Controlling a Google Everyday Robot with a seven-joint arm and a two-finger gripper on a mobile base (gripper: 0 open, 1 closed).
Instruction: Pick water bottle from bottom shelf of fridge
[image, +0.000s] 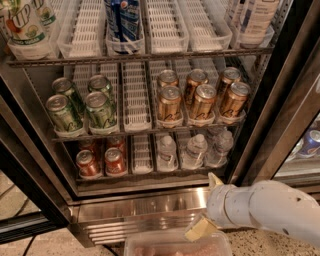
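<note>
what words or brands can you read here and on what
"UP": large bottle, top left of the fridge.
Blue bottle, green cans, gold cans, red cans, water bottle: too blurred to read.
The gripper, open, sits below the bottom shelf, at right.

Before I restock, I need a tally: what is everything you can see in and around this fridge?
fridge: one, steel, dark frame, fills view
blue bottle: one seen, blue, top rack centre
green cans: four, green, middle rack left
gold cans: six, gold, middle rack right
red cans: four, red, bottom shelf left
water bottles: at least three, clear, white caps, bottom shelf right
plastic container: one, clear, bottom edge below fridge
arm: one, white, lower right
tool: one, at arm's end, low before the fridge base, below the water bottles
</note>
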